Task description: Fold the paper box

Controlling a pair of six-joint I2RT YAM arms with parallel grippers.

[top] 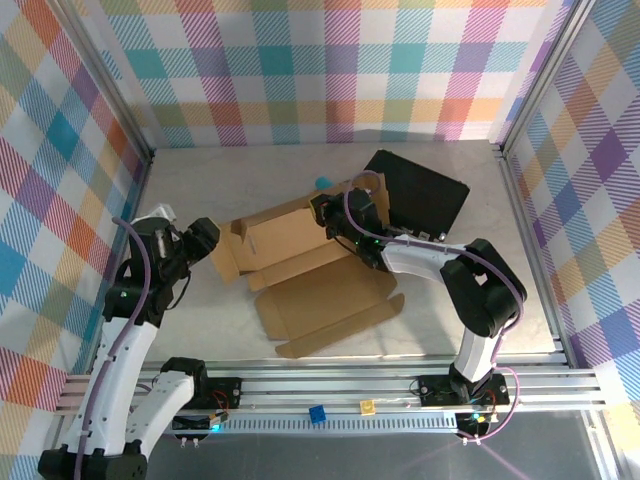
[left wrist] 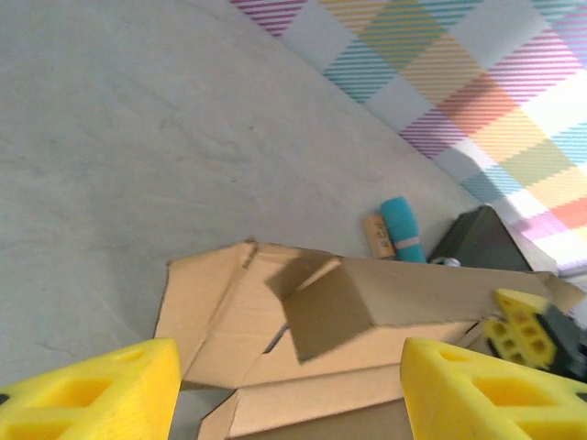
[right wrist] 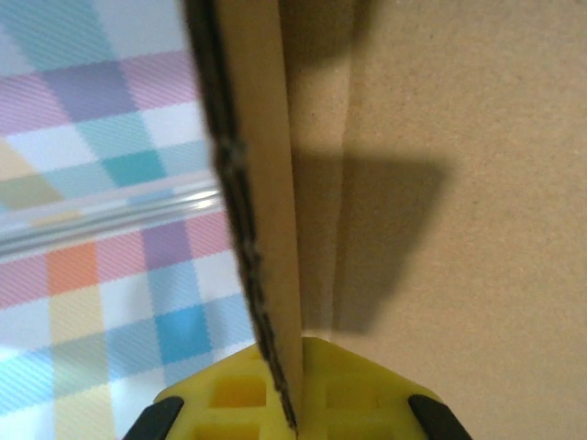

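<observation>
The worktop (top: 250, 175) carries the paper box (top: 320, 300) at the centre of the top view. It is a brown die-cut sheet, with its lid panel lying flat toward the lower centre and its rear wall and left end flap raised toward the upper left. The box is judged partly formed: wall-raising is in hand and the lid is not yet closed. The black case (top: 420, 195) lies at the upper right, by the box's right end; whether the two touch cannot be told.

The right gripper (top: 325, 212) is clenched near the middle of the raised wall, apparently to hold that wall upright while the left end is worked. The right wrist view confirms the grasp: the cardboard edge runs straight down between the yellow pads (right wrist: 358, 390), a contact too small to resolve in the top view.

The left gripper (top: 205, 240) stands just beside the box's left flap, jaws apart and grasping nothing. The left wrist view adds detail the top view lacks: an inner flap angled inward and casting shadow, with a teal cylinder (left wrist: 401, 229) beyond the far wall
</observation>
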